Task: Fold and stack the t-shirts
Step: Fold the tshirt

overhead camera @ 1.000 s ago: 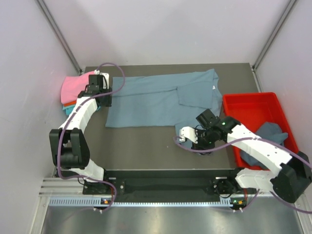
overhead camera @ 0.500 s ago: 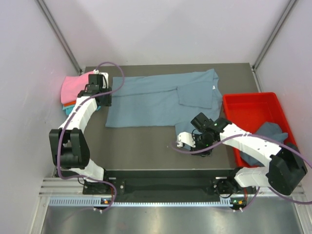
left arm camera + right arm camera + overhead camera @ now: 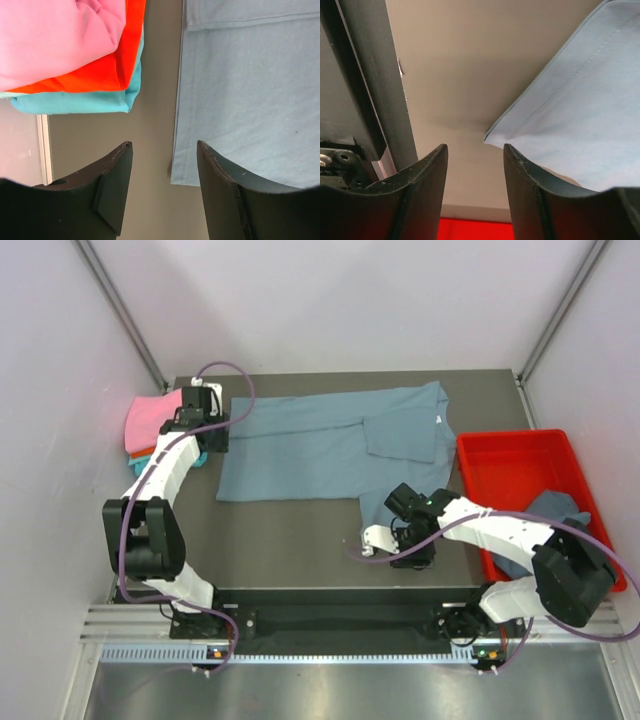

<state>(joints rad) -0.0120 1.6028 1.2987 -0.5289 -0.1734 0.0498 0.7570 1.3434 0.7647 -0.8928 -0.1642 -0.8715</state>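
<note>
Right gripper (image 3: 474,146), spread and empty, sits at a corner of the blue-grey t-shirt (image 3: 570,100); left gripper (image 3: 164,145), also spread and empty, hovers by the shirt's left edge.

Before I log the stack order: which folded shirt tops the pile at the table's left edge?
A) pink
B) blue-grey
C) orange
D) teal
A: the left wrist view shows the pink shirt lying over the orange shirt and the teal shirt.

Slate-blue t-shirt (image 3: 320,445), red tray (image 3: 505,470)
</note>
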